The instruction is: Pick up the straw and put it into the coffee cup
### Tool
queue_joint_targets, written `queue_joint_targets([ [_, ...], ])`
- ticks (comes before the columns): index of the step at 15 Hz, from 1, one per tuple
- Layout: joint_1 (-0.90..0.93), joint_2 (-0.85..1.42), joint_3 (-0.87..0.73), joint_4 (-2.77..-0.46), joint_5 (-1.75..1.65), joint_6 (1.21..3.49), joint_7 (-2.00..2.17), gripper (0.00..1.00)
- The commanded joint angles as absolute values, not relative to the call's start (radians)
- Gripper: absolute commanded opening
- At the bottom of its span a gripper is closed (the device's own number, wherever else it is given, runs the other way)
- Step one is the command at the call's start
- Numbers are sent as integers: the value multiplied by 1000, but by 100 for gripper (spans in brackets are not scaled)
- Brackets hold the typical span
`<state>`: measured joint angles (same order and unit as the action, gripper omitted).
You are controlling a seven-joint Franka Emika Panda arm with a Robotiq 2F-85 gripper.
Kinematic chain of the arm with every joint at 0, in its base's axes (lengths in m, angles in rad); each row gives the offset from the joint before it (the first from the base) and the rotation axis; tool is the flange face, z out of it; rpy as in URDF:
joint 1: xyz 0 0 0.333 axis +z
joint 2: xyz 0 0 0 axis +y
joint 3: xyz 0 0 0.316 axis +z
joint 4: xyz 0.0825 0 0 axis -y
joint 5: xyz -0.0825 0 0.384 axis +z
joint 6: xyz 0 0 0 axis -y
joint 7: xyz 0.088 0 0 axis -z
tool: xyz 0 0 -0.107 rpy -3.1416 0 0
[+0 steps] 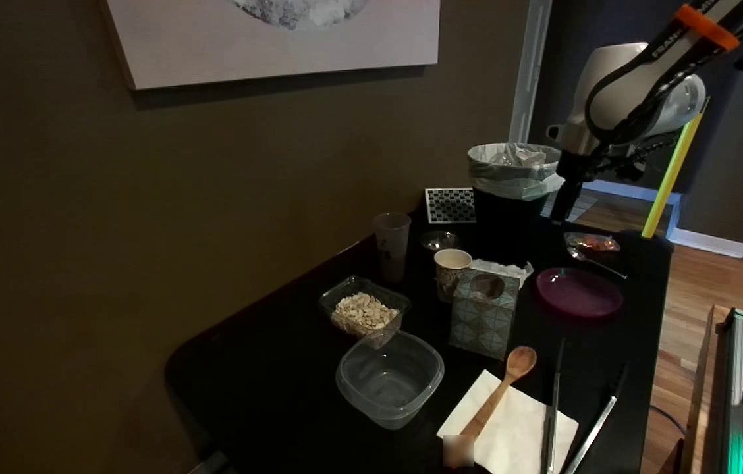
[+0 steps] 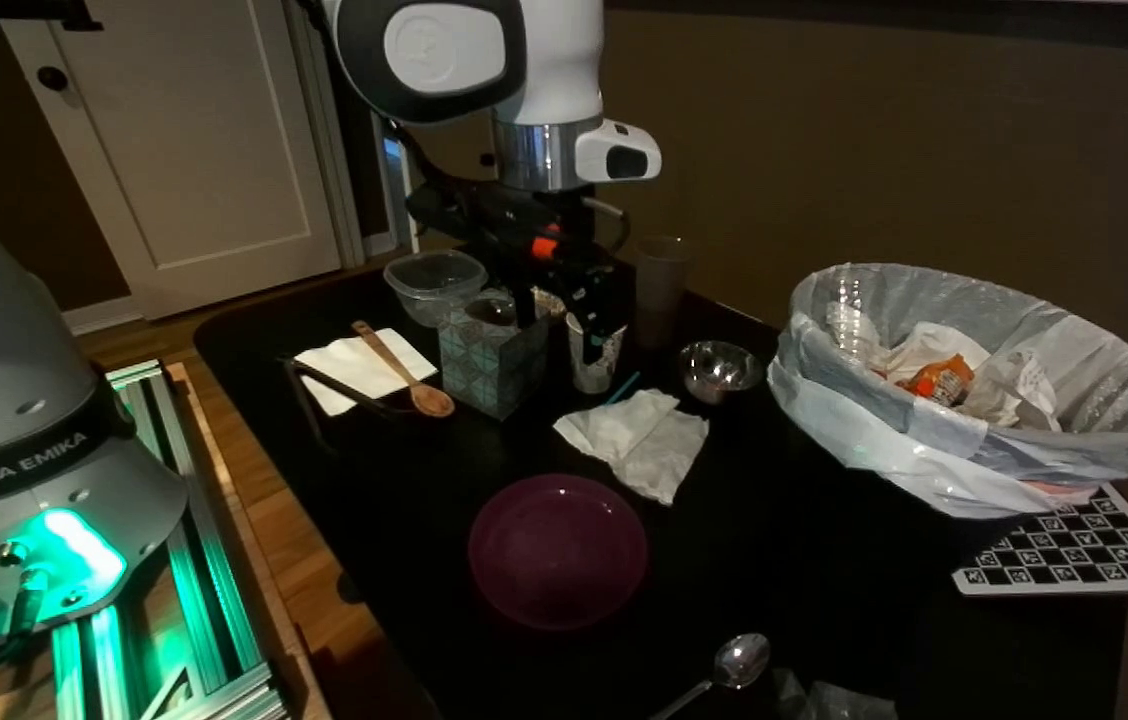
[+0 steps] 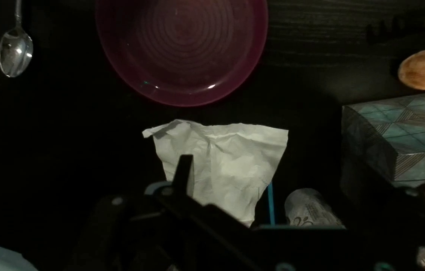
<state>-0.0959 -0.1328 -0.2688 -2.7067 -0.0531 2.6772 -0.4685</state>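
The blue straw [image 2: 624, 388] lies on the dark table, partly under a crumpled white napkin [image 2: 639, 440]. In the wrist view a short length of the straw [image 3: 271, 203] shows between the napkin [image 3: 223, 165] and the coffee cup [image 3: 308, 209]. The coffee cup, a patterned white paper one, stands upright beside the tissue box in both exterior views [image 1: 452, 263] [image 2: 594, 365]. My gripper [image 2: 564, 325] is raised above the table, fingers apart with nothing between them. One finger hides part of the cup's rim. In an exterior view the gripper [image 1: 562, 204] shows before the bin.
A tissue box [image 2: 492, 360] stands close to the cup. A metal bowl [image 2: 717, 372] and a tall cloudy tumbler [image 1: 392, 247] are near it. A lined bin [image 2: 924, 450], a purple plate [image 2: 558, 550], a wooden spoon [image 1: 496, 401] and clear containers [image 1: 389, 378] surround.
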Motion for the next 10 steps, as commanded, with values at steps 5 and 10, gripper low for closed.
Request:
queue_joint_targets([
  [5,4,51,-245,-2678,495,2826,-997,100],
  [10,-4,157,-201,-2612,683,2825,-1174,100],
])
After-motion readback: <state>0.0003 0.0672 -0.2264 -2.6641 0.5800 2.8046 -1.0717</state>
